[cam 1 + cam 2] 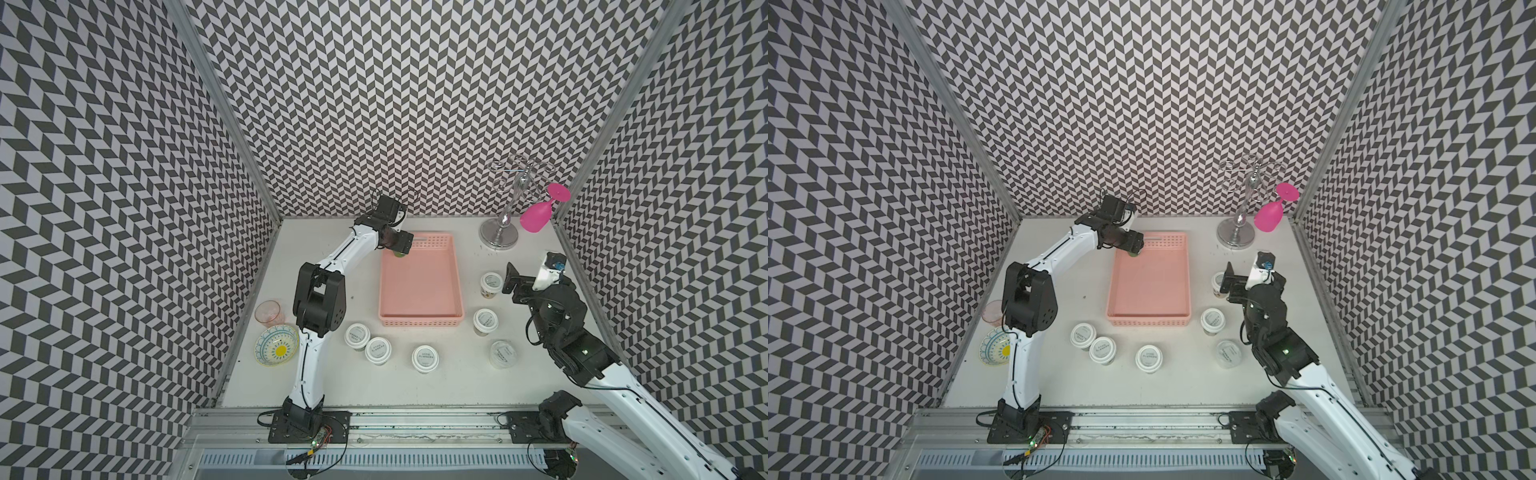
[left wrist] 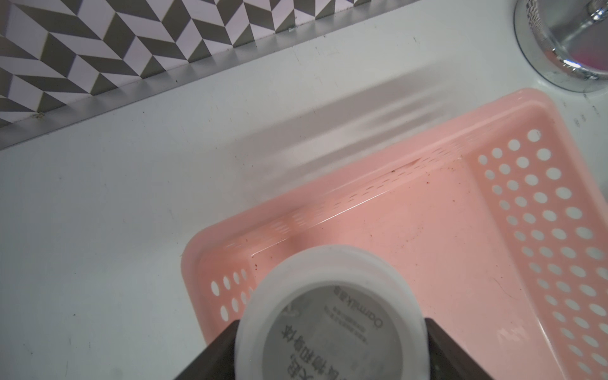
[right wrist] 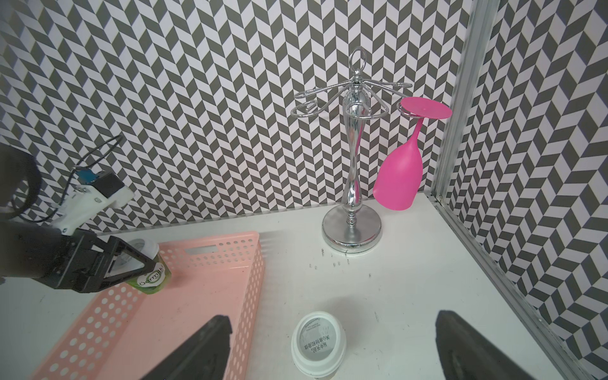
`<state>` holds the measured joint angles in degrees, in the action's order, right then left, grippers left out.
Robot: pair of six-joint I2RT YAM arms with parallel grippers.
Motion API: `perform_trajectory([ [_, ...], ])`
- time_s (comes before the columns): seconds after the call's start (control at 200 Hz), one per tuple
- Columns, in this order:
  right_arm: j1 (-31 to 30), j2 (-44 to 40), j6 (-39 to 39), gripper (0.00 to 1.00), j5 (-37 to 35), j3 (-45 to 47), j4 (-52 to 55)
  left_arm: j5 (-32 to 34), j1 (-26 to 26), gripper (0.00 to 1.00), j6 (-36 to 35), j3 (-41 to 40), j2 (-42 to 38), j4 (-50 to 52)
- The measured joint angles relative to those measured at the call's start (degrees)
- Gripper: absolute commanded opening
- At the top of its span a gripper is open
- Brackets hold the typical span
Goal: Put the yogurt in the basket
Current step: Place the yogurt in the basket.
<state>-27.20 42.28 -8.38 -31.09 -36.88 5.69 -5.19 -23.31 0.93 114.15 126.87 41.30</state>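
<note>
While L gripper (image 2: 330, 332) clamps it, green yogurt (image 3: 153, 278) is w/in basket (image 1: 419, 321), far corner.

Basket (image 2: 427, 237): salmon-pink plastic, smooth, slightly glossy, perforated walls.
Yogurt tub (image 2: 330, 329): matt white plastic lid, printed grey centre.
Stand (image 3: 352, 184): mirror-bright chromed metal.
Goblet (image 3: 398, 177): bright pink, smooth, semi-matt plastic.
Table (image 2: 131, 197): white, smooth, matt, lightly speckled.

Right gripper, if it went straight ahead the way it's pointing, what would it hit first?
Probably the chrome stand lined up between the fingers of the open right gripper; depth is hard to judge.
</note>
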Motion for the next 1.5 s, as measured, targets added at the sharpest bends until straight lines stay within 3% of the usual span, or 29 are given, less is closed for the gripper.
perform_trajectory([
  [0.636,0.0,0.1,0.0,1.0,0.8,0.0,-0.1,1.0,0.0,0.83,0.0,2.0,4.8,0.6],
  [1.502,0.2,0.2,0.0,1.0,1.4,0.0,-0.3,3.4,0.1,0.84,-0.5,-1.5,2.8,0.2],
])
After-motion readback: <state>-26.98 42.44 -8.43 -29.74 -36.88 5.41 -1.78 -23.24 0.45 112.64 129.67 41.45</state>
